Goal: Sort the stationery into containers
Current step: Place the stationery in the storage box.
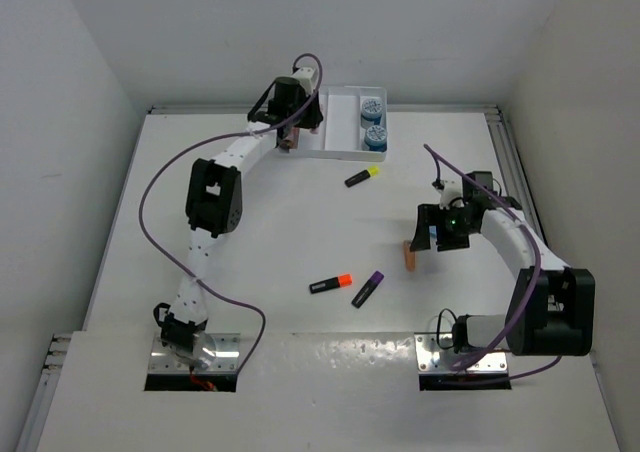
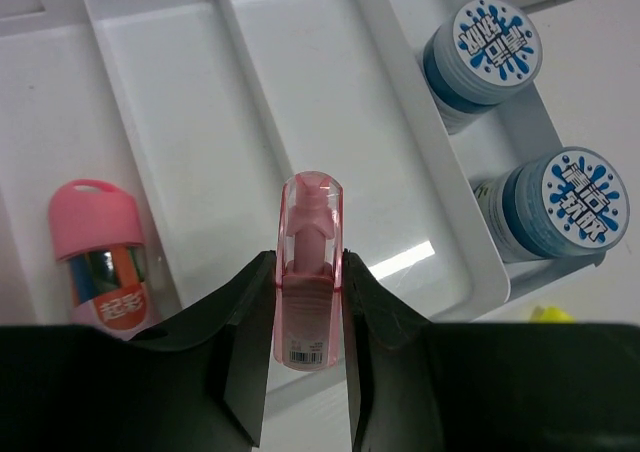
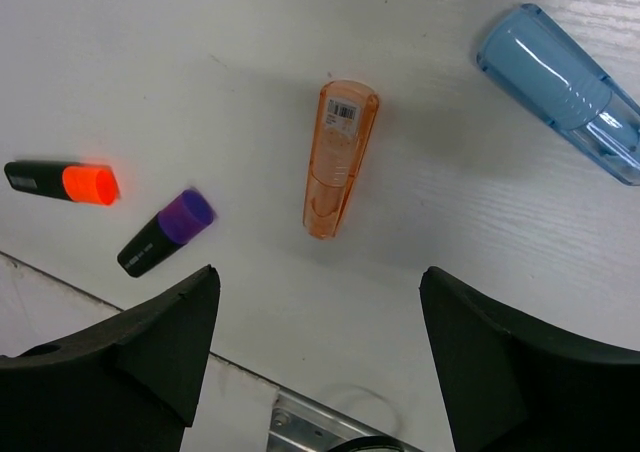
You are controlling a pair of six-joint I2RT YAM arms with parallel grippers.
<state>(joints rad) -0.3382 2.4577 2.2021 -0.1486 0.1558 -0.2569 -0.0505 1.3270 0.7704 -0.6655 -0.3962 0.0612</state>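
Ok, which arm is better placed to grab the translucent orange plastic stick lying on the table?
Right. The right gripper hangs open directly over the translucent orange plastic stick. The left gripper is far off over the white divided plastic tray, shut on a translucent pink stick.

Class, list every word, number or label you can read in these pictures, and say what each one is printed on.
"起彩": white characters on the red label of the pink-capped case in the tray, partly cut off.
Characters on the two blue lids: too stylised to read.
Barcode stickers on the pink stick and the orange stick: digits too small.
White print on the orange highlighter: too blurred.
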